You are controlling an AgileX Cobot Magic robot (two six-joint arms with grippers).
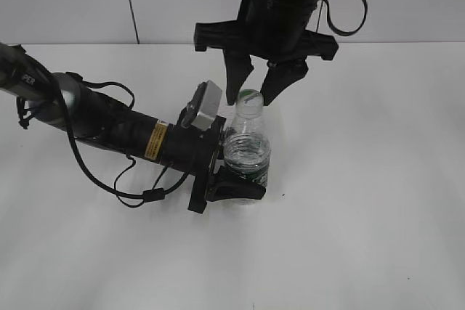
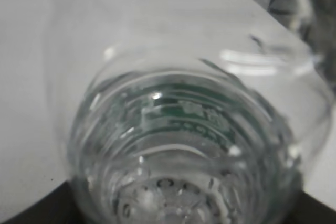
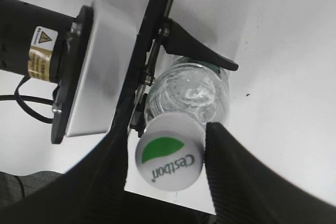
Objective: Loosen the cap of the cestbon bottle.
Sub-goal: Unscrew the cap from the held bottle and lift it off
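A plain white desk [image 1: 363, 215] runs back to a pale grey wall, and little shows on it besides the two arms and the water bottle [image 1: 247, 152]. The bottle stands upright, its long axis vertical, near the middle of the desk. The left claw [image 1: 234, 179] reaches in sideways from the left and is closed on the bottle's lower body at the green label band, one dark finger wrapped across the front; in the left wrist view the clear ribbed body fills the picture, so the bottle sits deep between the fingers. The right claw [image 1: 252, 86] hangs straight above, fingers pointing down and partly open, with the white cap [image 1: 251, 96] directly below and between its tips. From the right wrist view the cap [image 3: 169, 153], showing its green logo, lies in the gap between the two dark fingers [image 3: 231, 156], which flank it closely on each side; whether either pad already touches the cap I cannot tell, but the claw has no firm hold on it yet. The right arm is plainly the nearer one to the cap, and the twisting axis lines up with the bottle's neck, so the next move likely calls for closing on the cap and turning while the left claw holds the body steady.
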